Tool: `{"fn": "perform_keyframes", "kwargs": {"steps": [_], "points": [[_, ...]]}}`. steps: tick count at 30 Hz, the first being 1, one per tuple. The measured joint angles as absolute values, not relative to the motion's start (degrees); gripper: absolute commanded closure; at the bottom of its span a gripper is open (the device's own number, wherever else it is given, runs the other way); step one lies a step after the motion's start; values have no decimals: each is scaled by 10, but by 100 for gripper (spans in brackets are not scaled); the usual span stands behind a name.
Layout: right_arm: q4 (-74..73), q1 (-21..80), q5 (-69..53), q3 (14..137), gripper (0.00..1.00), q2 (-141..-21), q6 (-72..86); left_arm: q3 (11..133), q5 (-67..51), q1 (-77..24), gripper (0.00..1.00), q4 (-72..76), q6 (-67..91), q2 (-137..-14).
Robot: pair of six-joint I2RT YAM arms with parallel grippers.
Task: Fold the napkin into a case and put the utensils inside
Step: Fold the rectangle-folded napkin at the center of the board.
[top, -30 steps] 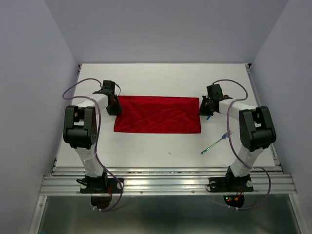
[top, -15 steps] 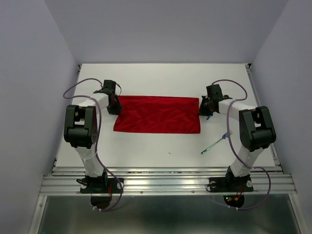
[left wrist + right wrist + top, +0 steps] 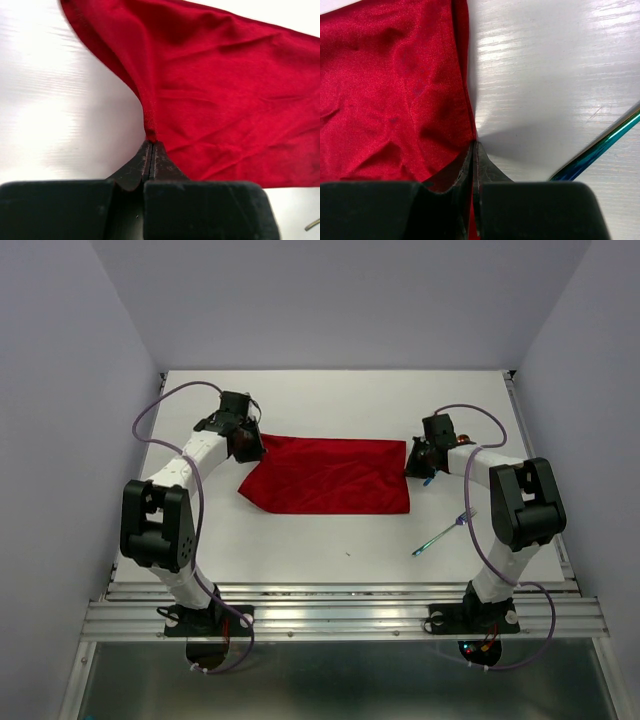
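2 grippers pinch the napkin [image 3: 330, 478] at opposite ends. The left gripper [image 3: 151, 144] has its fingers pressed fully together on a bunched fold at the middle of the cloth's left edge. That part is lifted and drawn inward, so the left edge slants from the raised part down to a point on the white table [image 3: 330, 550]. The right gripper [image 3: 474, 146] is likewise clamped tight, on the napkin's right edge near its middle and low against the tabletop. Between them the red cloth lies spread wide and creased, not yet folded narrow. The fork [image 3: 446, 531] lies on the table nearer the arm bases, right of the napkin and apart from it, its tines pointing away to the right. 1 slim teal-blue handle [image 3: 600, 150] lies just beside the right gripper; I cannot tell which utensil it belongs to.
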State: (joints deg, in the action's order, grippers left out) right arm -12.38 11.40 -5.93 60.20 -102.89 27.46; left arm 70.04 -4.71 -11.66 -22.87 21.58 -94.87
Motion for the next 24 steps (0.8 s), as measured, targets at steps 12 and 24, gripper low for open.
{"fn": "perform_keyframes", "kwargs": {"steps": [12,24], "points": [[-122,125,-65,600,91,-1029,288,746,-66,-183,100,-247,232,-949],[-159,176,42,623,36,-972,296,800,-75,-209,100,-264,232,-949]]}}
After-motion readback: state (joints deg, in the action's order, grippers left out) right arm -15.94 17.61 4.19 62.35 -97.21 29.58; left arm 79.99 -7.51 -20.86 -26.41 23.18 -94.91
